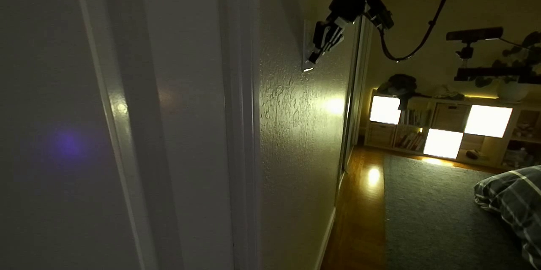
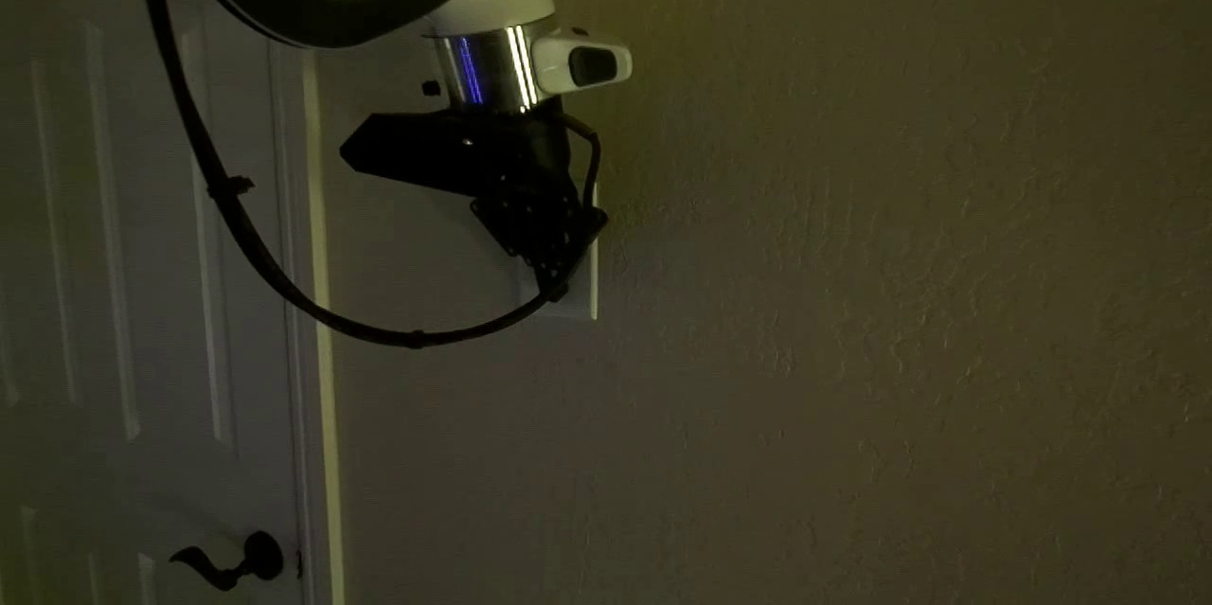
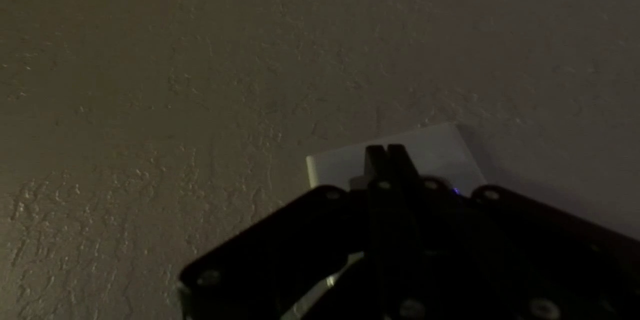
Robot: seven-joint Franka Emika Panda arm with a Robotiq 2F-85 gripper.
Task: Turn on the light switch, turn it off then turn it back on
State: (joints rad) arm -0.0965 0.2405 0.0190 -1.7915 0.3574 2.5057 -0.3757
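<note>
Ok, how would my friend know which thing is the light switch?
Find the door with the dark handle, then the bumpy wall beside it. There, partly hidden by the black gripper, is the light switch: a pale, smooth plate with straight edges, unlike that wall.

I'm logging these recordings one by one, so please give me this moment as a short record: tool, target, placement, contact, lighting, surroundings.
tool: gripper, closed, nothing held
target: light switch, a pale plate partly hidden behind the gripper in the wrist view
placement: fingertips over the lower part of the plate in both exterior views
contact: cannot tell whether they touch it
switch state: cannot tell
lighting: dim, with three glowing cubbies in a shelf
surroundings: door with dark lever handle, rug, plaid bedding
</note>
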